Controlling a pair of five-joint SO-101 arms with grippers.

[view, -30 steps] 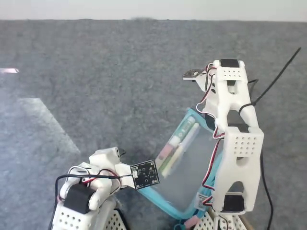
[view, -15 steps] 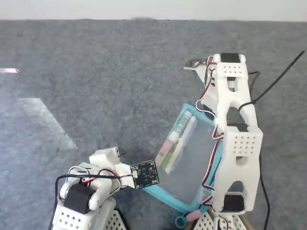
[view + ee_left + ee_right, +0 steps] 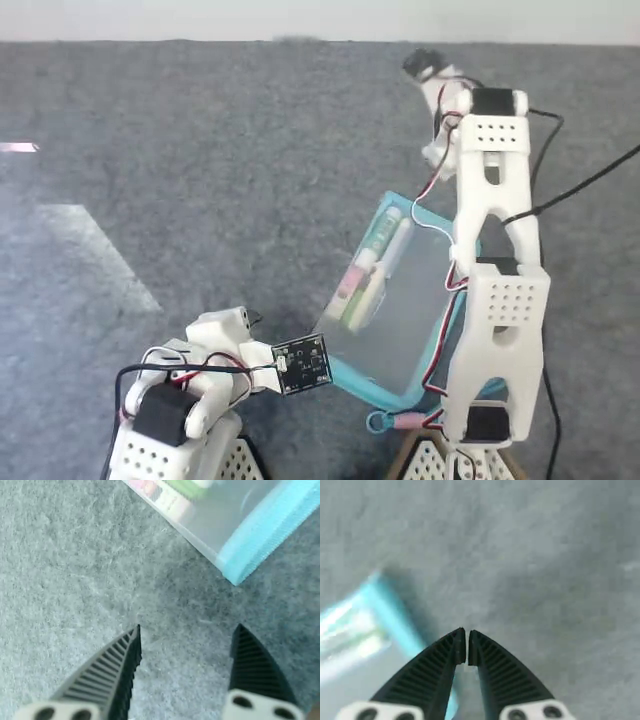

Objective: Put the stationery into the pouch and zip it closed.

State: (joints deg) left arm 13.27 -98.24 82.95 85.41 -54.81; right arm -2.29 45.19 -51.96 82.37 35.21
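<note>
The clear pouch (image 3: 410, 300) with blue edging lies on the grey carpet, and several pens and markers (image 3: 375, 270) lie inside along its left side. My right arm (image 3: 495, 200) stretches over the pouch's right edge. The right gripper (image 3: 466, 630) is shut beyond the pouch's far blue edge (image 3: 395, 605), with nothing between its fingers. My left gripper (image 3: 187, 627) stands open over bare carpet, just short of the pouch's near blue corner (image 3: 250, 555).
A blue ring with a pink tab (image 3: 377, 421) hangs off the pouch's near end by the right arm's base. The left arm's camera board (image 3: 302, 364) sits close to the pouch's near left edge. Open carpet spreads to the left and far side.
The right arm has stretched farther away from its base, and the pouch has slid and turned with it. The left arm has stayed still.
</note>
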